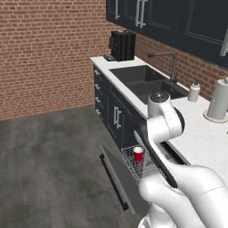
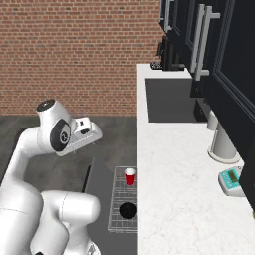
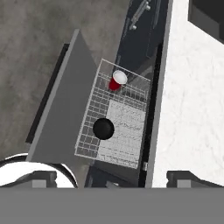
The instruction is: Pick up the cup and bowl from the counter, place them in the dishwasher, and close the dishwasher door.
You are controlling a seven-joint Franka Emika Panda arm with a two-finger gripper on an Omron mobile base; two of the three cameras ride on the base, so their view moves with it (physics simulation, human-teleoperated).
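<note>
**Hand view: both dishes in the rack, door hanging open**

Looking down past the two dark fingertips, the gripper [image 3: 111, 178] is spread as wide as it goes and has nothing in it. It's up in the air over the near end of the white wire rack [image 3: 94, 131], not touching any of it.

The cup [image 3: 117, 80] stands upright at the far end of the rack, close to the back wires. The bowl [image 3: 103, 128] sits nearer the hand, on the side of the rack towards the door, well apart from the cup. Rest of the rack floor is bare wire.

Edges worth noting: the rack is pulled out of the dishwasher [image 3: 151, 127], running alongside the straight edge of the counter [image 3: 188, 105]. On the other side the dishwasher door [image 3: 65, 105] is folded partway down, its bar handle [image 3: 46, 94] along the outer edge, furthest from the cabinets.

From the right base view the forearm reaches out above the door, with the hand [image 2: 85, 130] higher than the counter top. Grey floor [image 1: 49, 164] beyond the door's handle edge is wide open all the way to the brick wall [image 1: 44, 49]. Further along the counter there's a sink [image 1: 142, 80] and a coffee machine [image 1: 122, 45], both well away from the rack.
</note>
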